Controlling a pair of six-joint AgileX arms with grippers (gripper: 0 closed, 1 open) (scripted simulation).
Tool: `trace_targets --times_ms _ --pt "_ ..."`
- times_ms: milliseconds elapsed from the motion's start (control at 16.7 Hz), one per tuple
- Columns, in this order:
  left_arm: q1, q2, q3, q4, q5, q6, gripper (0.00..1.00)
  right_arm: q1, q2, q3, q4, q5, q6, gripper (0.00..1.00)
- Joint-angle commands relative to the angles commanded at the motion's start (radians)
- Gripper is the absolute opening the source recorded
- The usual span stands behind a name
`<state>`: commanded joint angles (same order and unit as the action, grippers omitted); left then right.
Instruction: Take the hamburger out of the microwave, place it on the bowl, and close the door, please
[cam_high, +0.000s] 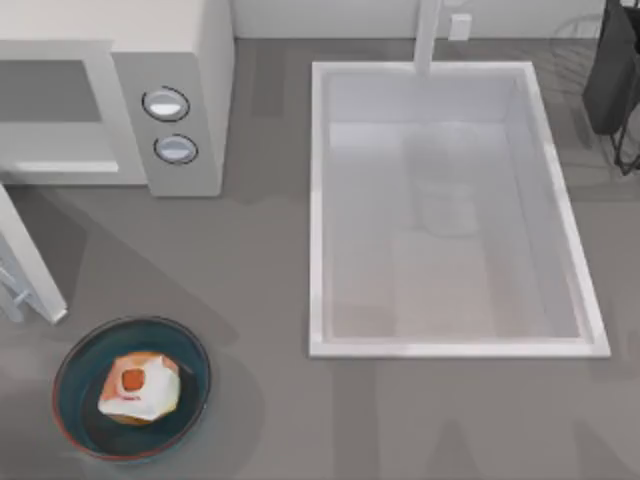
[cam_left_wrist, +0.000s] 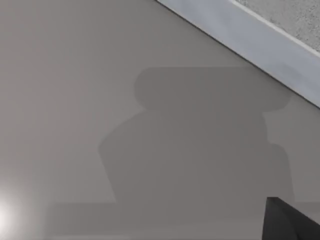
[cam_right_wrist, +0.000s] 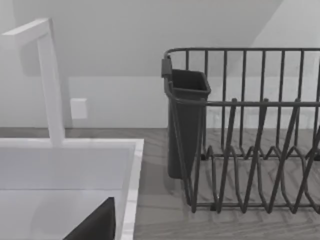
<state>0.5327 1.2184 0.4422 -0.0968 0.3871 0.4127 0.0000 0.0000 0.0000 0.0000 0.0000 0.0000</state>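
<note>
The hamburger (cam_high: 140, 388), whitish-tan with an orange-red patch, lies inside the blue bowl (cam_high: 72, 352) at the table's front left. The off-white microwave (cam_high: 190, 60) stands at the back left with its cavity showing. Its door (cam_high: 32, 265) stands swung open, seen as a thin white slab reaching toward the front. Nothing touches the hamburger or the door. A dark corner of my left gripper (cam_left_wrist: 292, 222) shows in the left wrist view over a plain grey surface. A dark wedge of my right gripper (cam_right_wrist: 95, 225) shows in the right wrist view near the sink's rim.
A big white sink basin (cam_high: 320, 210) with a white faucet (cam_high: 428, 35) fills the table's middle and right. A dark wire dish rack (cam_right_wrist: 250, 150) with a cutlery cup (cam_right_wrist: 186, 120) stands at the back right. Grey counter lies between bowl and sink.
</note>
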Motion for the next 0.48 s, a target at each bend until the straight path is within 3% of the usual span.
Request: trace_targets --times_ms 240,480 --pt "-0.070 -0.020 -0.013 0.002 -0.054 -0.059 0.00 0.000 0.000 0.000 0.000 0.000 0.000 1.00" --pt "-0.293 -0.082 -0.051 0.007 -0.192 -0.211 0.00 0.000 0.000 0.000 0.000 0.000 0.000 1.00"
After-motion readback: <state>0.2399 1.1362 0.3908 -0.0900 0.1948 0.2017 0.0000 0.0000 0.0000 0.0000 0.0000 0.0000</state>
